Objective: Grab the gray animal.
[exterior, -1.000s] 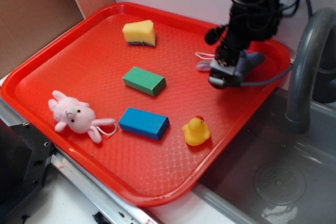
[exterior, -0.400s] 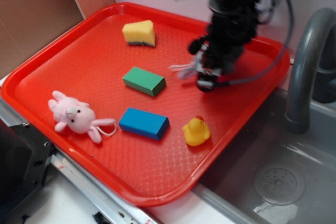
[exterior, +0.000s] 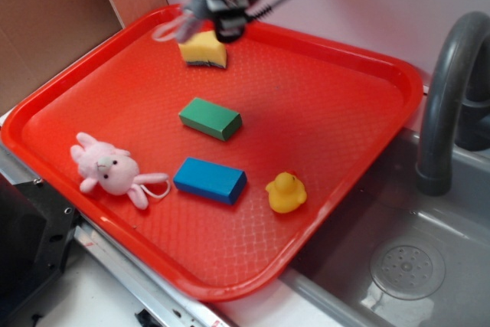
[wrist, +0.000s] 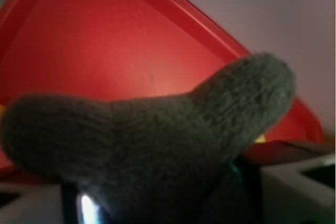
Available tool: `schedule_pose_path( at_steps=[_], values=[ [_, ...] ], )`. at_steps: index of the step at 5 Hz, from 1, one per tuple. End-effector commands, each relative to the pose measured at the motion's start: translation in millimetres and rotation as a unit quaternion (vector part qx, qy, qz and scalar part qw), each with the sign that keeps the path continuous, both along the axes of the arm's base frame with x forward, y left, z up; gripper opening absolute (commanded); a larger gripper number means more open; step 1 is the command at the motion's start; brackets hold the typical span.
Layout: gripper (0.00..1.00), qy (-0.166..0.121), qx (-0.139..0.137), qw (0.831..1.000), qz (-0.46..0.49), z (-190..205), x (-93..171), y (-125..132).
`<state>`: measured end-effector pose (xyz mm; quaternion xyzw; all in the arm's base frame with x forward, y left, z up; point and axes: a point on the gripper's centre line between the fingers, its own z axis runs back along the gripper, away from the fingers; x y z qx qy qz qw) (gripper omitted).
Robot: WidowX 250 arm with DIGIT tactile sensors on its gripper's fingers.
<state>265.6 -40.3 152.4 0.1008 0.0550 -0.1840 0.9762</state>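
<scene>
Above the tray [exterior: 92,74], gripper [exterior: 218,21] holds gray animal [wrist: 157,150] crosswise.

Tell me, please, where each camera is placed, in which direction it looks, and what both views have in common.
Exterior: placed high at the tray's near side, looking down on the red tray; the gripper shows at the far edge, above the yellow sponge.
Wrist: mounted by the gripper, looking past the gray animal that fills the view; gripper parts show at the bottom.
Shared: the red tray and the gray animal.
</scene>
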Motion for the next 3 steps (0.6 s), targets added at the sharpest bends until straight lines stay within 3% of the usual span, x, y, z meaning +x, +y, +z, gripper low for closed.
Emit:
schedule_pose_path(
  at_steps=[1, 3],
  values=[
    [0.0, -0.058, -0.025, 0.968, 0.244, 55.8, -40.0, -12.4],
    [0.0, -0.106, -0.073, 0.967, 0.222, 72.5, -53.8, -5.4]
  ],
)
